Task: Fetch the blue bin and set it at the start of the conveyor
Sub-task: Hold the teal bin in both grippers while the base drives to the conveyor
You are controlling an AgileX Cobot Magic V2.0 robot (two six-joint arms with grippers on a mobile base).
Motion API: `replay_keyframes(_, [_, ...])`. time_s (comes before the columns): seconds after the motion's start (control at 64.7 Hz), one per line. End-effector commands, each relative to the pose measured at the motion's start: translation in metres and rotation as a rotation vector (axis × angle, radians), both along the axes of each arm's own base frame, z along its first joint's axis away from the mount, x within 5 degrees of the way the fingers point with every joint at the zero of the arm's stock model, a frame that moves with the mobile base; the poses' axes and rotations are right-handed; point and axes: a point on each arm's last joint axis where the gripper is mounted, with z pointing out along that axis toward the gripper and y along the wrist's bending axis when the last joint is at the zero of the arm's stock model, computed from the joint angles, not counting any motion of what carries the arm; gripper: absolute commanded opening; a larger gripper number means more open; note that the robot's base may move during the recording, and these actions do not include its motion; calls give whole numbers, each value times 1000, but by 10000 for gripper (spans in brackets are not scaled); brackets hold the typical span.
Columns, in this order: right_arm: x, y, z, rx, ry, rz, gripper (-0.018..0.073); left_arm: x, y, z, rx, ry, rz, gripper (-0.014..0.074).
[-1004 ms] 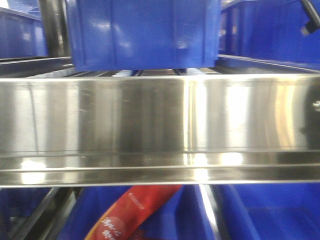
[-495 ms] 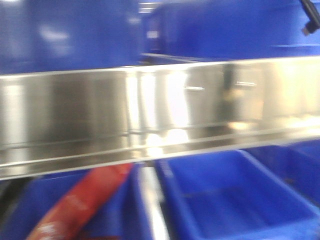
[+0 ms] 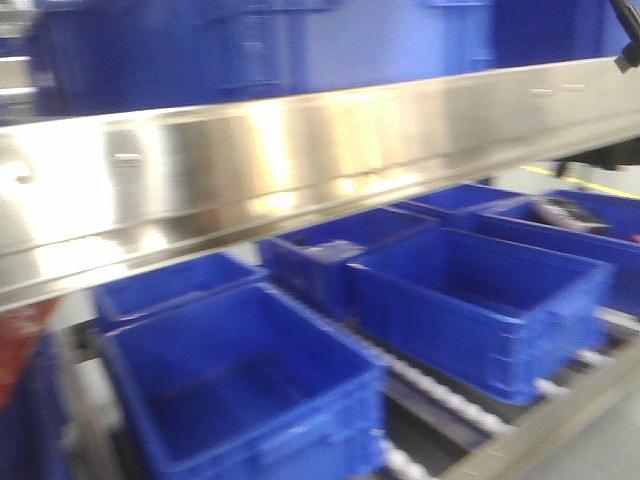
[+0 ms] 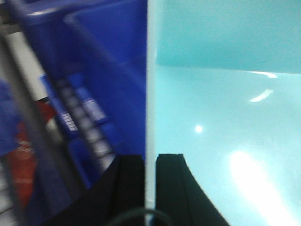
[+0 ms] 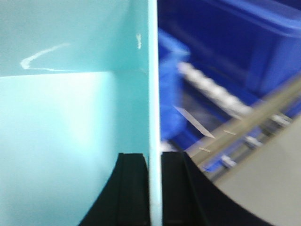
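The blue bin is a light aqua tub; its inside fills the right of the left wrist view (image 4: 221,117) and the left of the right wrist view (image 5: 66,122). My left gripper (image 4: 150,162) is shut on the bin's left wall, one black finger on each side of the thin rim. My right gripper (image 5: 154,160) is shut on the bin's right wall in the same way. The bin looks empty. It does not show in the front view. The conveyor start is out of view.
A shiny stainless-steel shelf rail (image 3: 300,160) crosses the front view, tilted. Below it several dark blue ribbed crates (image 3: 470,300) stand on a roller track (image 3: 440,395). More dark blue crates (image 4: 103,70) and rollers (image 5: 211,89) pass beside the bin. Grey floor (image 5: 263,188) lies at right.
The front view has swung: the steel rail has shifted up and tilted, the red packet has slid off to the left, and lower-shelf crates have come into view. Motion blur shows.
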Motion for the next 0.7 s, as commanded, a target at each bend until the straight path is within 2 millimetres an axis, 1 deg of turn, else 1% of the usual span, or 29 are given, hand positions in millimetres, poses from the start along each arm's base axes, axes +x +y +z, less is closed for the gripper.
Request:
replay_keyframes(0.0, [-5,-8,11,-28,-54,-21,-165,-6,6,11,9,-57,13,-111])
replay_keyframes(0.68, [-5,-8,11,-28,-54,-21,-165,-6,6,11,9,-57,13,-111])
